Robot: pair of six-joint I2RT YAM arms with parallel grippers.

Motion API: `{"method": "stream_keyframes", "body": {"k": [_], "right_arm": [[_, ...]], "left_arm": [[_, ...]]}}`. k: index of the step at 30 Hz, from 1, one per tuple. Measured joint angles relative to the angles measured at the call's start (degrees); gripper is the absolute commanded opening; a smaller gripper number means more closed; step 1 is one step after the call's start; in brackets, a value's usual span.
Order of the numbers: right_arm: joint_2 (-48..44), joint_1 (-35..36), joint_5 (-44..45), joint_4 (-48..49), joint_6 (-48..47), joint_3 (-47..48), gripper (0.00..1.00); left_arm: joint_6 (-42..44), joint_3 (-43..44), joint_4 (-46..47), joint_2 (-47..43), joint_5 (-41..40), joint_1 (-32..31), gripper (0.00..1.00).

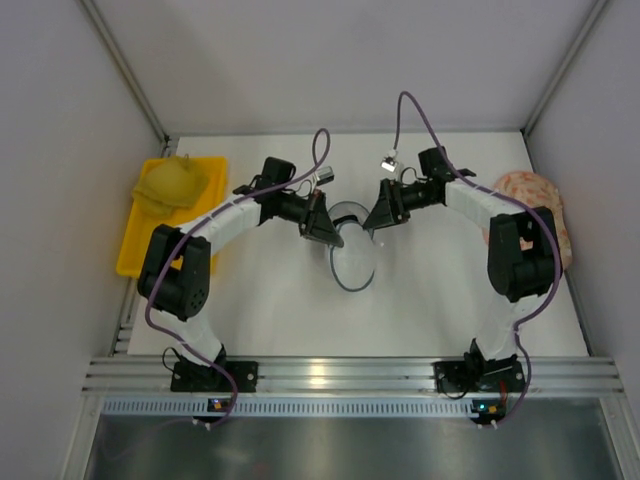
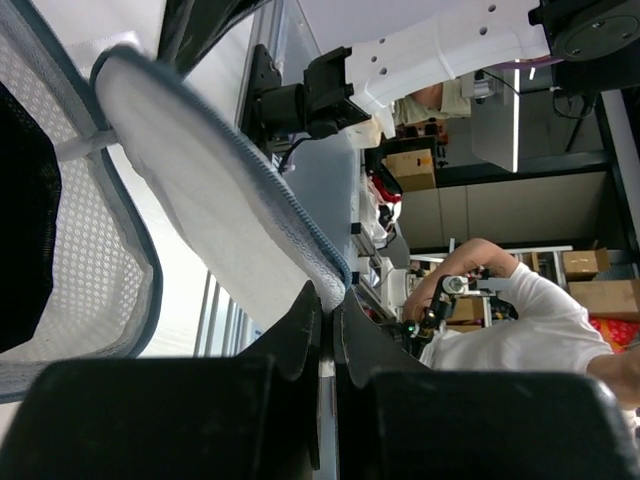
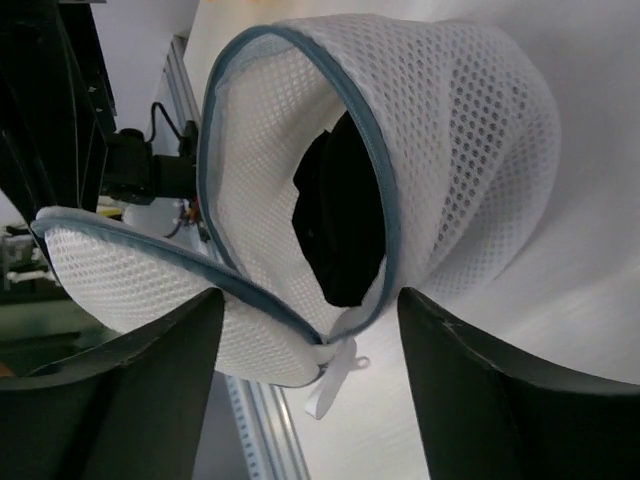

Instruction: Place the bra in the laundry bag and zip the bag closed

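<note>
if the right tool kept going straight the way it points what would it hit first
Most likely the laundry bag: the open right tool points at the spot where its two halves join, by the white zip tab. The black bra sits deeper inside. Depth is hard to judge.

A mustard bra sits in a yellow tray at the worktop's far-left corner; a pink floral bra lies along the right edge.

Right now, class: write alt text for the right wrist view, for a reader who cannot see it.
A white mesh laundry bag gapes unzipped, the black bra tucked inside its upper domed half. The right gripper stands open, a dark finger either side of the white pull tab.
</note>
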Motion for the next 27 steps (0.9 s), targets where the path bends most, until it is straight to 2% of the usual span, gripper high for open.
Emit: {"method": "stream_keyframes", "body": {"k": [2,3,6,7,8,14,20,21,23,24,27], "right_arm": [[0.8,1.6,0.2,2.3,1.4,-0.7,0.53],[1.0,2.2,0.2,3.1,2.1,-1.1,0.40],[1.0,2.9,0.3,4.5,3.2,-1.8,0.21],[1.0,2.9,0.3,4.8,3.3,-1.8,0.07],[1.0,3.0,0.3,5.0,2.9,-1.8,0.02],[1.0,2.9,0.6,5.2,0.8,-1.8,0.00],[1.0,2.9,0.5,2.5,-2.4,-2.5,0.00],[1.0,2.9,0.3,1.9,-2.8,-2.5,0.18],[1.0,2.9,-0.1,0.9,-3.3,-2.5,0.40],[1.0,2.9,-0.4,0.3,-3.6,-2.5,0.54],[1.1,2.9,-1.1,-0.5,-3.6,-2.4,0.70]], "left_arm": [[1.6,1.2,-1.8,0.1,-1.4,0.0,0.02],[2.7,2.0,-2.9,0.3,-2.3,0.0,0.02],[7.8,6.4,-9.0,1.8,-6.1,0.3,0.03],[9.4,8.0,-11.0,2.4,-7.6,0.7,0.03],[10.9,9.6,-12.8,3.2,-9.0,1.2,0.03],[19.4,19.2,-20.9,9.2,-15.2,5.9,0.06],[29.8,25.9,-25.7,12.0,-20.6,7.2,0.06],[31.5,26.3,-26.0,12.0,-21.5,7.2,0.06],[34.0,26.5,-26.8,12.0,-22.4,7.0,0.06],[35.0,26.5,-27.2,12.1,-22.7,7.0,0.06],[37.7,26.4,-27.6,12.2,-22.9,6.8,0.06]]}}
